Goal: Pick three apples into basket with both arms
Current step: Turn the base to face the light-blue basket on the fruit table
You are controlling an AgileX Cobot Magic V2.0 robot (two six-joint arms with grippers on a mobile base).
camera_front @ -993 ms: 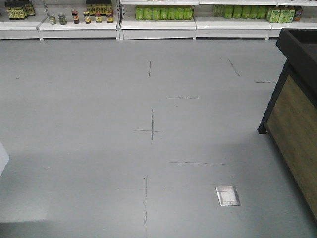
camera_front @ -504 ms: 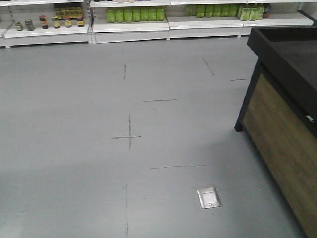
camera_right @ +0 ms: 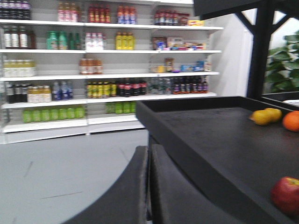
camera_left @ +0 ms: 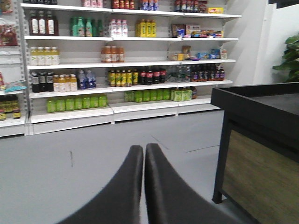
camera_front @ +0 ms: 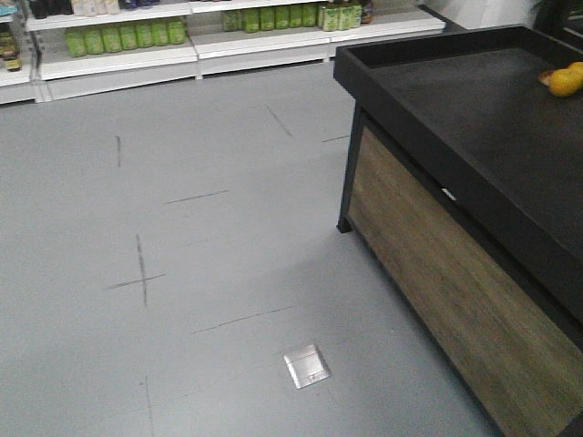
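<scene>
Three cameras, one shop aisle.
The front view looks down from above onto the grey, line-marked floor [camera_front: 182, 228] and the long side of the black-topped, wood-panelled counter [camera_front: 437, 264]. The wrist views sit low and level, one over the left pincer [camera_left: 144, 149], one over the right pincer [camera_right: 148, 150], facing distant white bottle-stocked shelves [camera_left: 126, 65]; the right sits closest to the counter. All share counter and shelves.

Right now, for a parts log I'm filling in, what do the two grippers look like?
The left gripper and right gripper each show two smooth matte-black fingers, broad at the base, curving to narrow rounded tips. No cables or markings visible; arms out of view.
</scene>
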